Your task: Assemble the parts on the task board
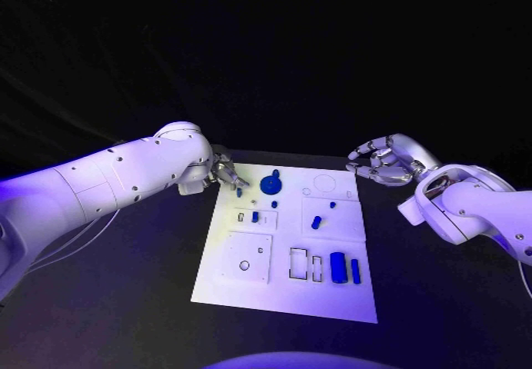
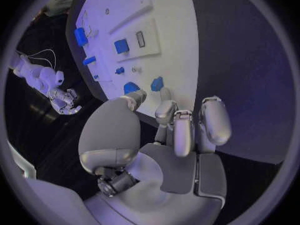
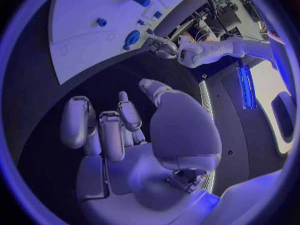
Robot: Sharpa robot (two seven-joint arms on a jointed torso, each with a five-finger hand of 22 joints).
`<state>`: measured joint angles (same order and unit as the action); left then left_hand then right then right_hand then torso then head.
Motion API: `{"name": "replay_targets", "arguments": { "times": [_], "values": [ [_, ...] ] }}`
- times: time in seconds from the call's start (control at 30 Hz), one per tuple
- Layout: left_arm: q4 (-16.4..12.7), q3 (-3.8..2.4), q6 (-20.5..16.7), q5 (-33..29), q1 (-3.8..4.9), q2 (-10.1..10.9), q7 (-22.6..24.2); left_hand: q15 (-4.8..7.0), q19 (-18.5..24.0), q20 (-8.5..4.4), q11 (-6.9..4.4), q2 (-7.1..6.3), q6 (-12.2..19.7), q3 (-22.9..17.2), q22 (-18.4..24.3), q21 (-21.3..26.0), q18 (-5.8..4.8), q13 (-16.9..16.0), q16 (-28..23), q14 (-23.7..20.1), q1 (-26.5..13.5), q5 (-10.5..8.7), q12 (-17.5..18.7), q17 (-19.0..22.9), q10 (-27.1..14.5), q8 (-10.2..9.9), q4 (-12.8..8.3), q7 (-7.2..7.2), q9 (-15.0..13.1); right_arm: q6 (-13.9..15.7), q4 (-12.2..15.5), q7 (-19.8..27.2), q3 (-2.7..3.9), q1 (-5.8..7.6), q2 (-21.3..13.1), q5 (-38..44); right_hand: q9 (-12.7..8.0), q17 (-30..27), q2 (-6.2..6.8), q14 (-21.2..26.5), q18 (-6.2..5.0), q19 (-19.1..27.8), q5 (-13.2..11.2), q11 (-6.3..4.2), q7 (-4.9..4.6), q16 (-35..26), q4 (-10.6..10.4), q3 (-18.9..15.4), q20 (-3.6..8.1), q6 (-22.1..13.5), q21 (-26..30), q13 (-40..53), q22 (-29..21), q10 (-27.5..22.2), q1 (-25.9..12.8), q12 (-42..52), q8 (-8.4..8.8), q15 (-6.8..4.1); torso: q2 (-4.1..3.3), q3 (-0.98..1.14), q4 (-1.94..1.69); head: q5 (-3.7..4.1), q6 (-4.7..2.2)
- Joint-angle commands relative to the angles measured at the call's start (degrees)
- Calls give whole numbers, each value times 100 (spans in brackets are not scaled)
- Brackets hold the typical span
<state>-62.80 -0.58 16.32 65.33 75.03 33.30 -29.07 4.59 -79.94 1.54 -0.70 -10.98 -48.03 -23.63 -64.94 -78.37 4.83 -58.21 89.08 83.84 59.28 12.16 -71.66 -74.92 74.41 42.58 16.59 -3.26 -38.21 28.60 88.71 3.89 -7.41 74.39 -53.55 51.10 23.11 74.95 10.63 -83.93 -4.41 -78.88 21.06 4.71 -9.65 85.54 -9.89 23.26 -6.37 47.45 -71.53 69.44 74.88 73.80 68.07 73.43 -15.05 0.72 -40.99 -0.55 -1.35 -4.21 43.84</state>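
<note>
Over the task board's [image 1: 222,286] far left corner, left hand [image 1: 225,174] empty, fingers loosely spread; right hand [image 1: 383,160] likewise.

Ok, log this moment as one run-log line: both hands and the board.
left hand: open, fingers at task board far-left corner | right hand: open, off board's far-right corner, holding nothing | blue parts: on board

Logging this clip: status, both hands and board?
Left hand open, fingertips at white task board far left corner. Right hand open, off board. Round blue part lying untouched. Nothing blocking.
</note>
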Motion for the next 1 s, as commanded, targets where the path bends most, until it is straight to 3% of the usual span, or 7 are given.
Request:
{"name": "replay_targets", "arguments": {
  "times": [0.03, 0.7, 0.8, 0.9, 1.0],
  "values": [
    [14, 3, 92, -70, -4, -28, 72, -41, 6, 38, 3, 2, 2, 30, 2, 37, 12, -1, -26, 537, 102, 1, 23, -1205, -57, -33, -5, -24, 10, -10, 5, 34, 0, -5, 8, -12, -6, 336, 3, -331, -33, 30, 33, -1, 5, -25, -29, 2, -4, -54, 18, -1, -7, -45, -37, -13, -25, -33, 1, 1, -6, -3, 4],
    [50, 43, 135, -75, -17, -59, 69, -46, 10, 48, 5, 128, -26, 25, -1, 39, 13, -5, -25, 537, 349, 7, 13, -1206, -62, -61, -10, -24, 38, -4, 2, 30, 0, -7, 12, -6, -7, 335, -3, -331, -34, 29, 47, -5, 7, -26, -15, 16, -2, -59, 22, -4, -7, -44, -1, -12, -32, -36, 2, 1, -4, -1, 4],
    [47, 45, 117, -75, -17, -57, 61, -44, 15, 49, 1, 193, -37, 6, 8, 44, 16, -2, -26, 537, 439, 12, 12, -1204, -64, -62, -13, -19, 42, 2, 0, 29, 0, -8, 14, 4, -7, 335, -3, -331, -34, 29, 47, -5, 7, -26, -15, 16, -2, -59, 22, -4, -7, -44, -1, -12, -32, -36, 0, 1, -1, -3, 4],
    [41, 45, 106, -96, -18, -52, 54, -6, 19, 27, -46, 450, -7, -362, 8, 46, 20, -13, -31, 534, 1023, 15, 4, -1192, -68, -64, -237, 33, 44, 8, -2, 26, 0, -12, 17, 39, -7, 335, -3, -331, -34, 29, 47, -5, 7, -26, -15, 16, -2, -59, 22, -4, -7, -44, -1, -12, -32, -36, -1, 1, 1, -8, 3],
    [37, 46, 108, -148, -18, -49, 51, -6, 22, 18, -42, 481, 16, -581, 9, 48, 19, -5, -33, 533, 1199, -5, 9, -1189, -76, -60, -301, 24, 41, 11, -7, 26, 0, -14, 20, 53, -7, 335, -3, -331, -34, 29, 47, -5, 7, -26, -15, 16, -2, -59, 22, -4, -7, -44, -1, -12, -32, -36, 0, 4, 2, -11, 4]
  ]
}}
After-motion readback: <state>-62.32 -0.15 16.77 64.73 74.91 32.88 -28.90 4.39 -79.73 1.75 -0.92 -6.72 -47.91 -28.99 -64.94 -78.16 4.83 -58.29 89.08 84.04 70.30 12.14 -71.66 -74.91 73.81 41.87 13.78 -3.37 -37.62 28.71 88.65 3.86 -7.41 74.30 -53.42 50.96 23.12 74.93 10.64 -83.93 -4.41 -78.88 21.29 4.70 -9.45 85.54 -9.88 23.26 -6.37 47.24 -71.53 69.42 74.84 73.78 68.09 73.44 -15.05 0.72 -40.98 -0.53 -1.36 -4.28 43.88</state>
